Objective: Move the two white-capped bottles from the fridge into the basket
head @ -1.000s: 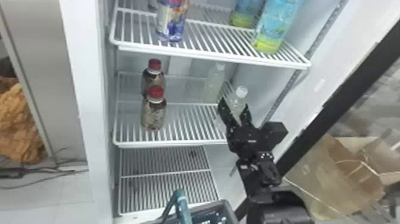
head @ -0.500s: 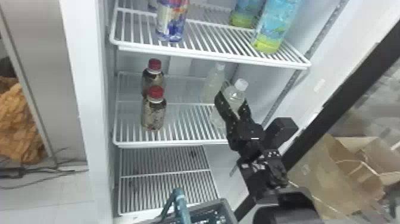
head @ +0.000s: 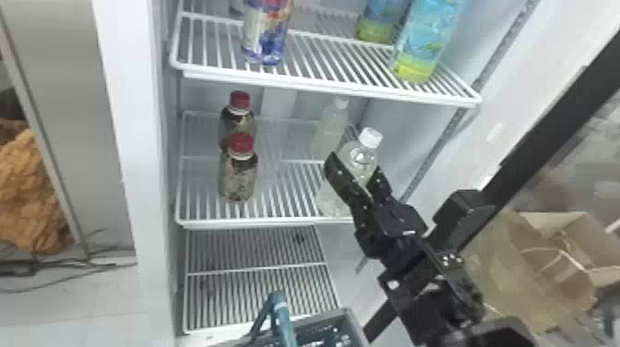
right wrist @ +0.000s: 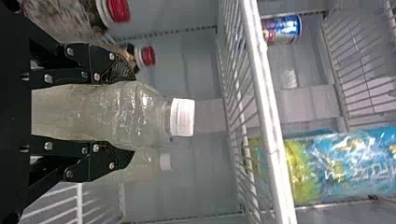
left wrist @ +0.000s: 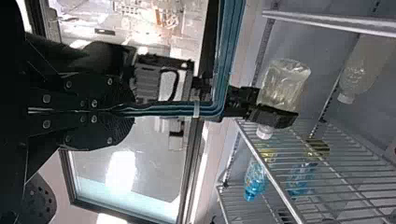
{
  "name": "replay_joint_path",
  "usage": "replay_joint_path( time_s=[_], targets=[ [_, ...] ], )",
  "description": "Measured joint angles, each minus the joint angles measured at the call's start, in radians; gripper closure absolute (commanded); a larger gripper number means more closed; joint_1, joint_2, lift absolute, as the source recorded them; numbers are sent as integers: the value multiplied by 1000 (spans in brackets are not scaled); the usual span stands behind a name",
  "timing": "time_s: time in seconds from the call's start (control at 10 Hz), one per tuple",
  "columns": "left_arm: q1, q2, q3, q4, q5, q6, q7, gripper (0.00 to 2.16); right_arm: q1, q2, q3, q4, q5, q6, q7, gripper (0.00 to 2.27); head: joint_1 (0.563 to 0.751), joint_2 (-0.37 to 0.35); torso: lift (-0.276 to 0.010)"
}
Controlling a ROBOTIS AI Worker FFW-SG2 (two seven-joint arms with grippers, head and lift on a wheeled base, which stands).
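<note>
In the head view my right gripper (head: 357, 173) is shut on the nearer white-capped bottle (head: 339, 194), low at the front right of the middle shelf; whether its base touches the shelf I cannot tell. The right wrist view has the right gripper (right wrist: 123, 113) with a pad pressed to each side of that bottle (right wrist: 126, 114). Behind it stands the other white-capped bottle (head: 331, 127). The grey basket (head: 353, 323) with its teal handle (head: 282, 323) is at the bottom of the head view. In the left wrist view my left gripper (left wrist: 128, 111) is shut at the handle (left wrist: 229, 51).
Two red-capped bottles (head: 239, 180) stand on the left of the middle shelf (head: 277, 222). The upper shelf (head: 323, 85) holds a can (head: 265, 34) and blue-and-yellow bottles (head: 426, 41). A dark door edge (head: 549, 124) and cardboard boxes (head: 530, 258) are at the right.
My right gripper has closed in around the front white-capped bottle, and its arm has swung to the right at the wrist. The bottle has shifted a little. The basket has not moved.
</note>
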Motion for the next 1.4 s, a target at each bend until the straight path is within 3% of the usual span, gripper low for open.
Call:
replay_joint_path(
  time_s=[0.3, 0.9, 1.4],
  targets=[
    [-1, 1, -1, 0, 0, 0, 0, 1124, 131, -1, -32, -203, -28, 136, 1, 907, 695, -350, -260],
    [1, 0, 0, 0, 0, 0, 0, 1122, 401, 44, -129, -527, -74, 450, 2, 907, 695, -350, -260],
    [4, 0, 0, 0, 0, 0, 0, 1124, 499, 52, -160, -661, -100, 775, -35, 909, 695, -350, -260]
  ],
)
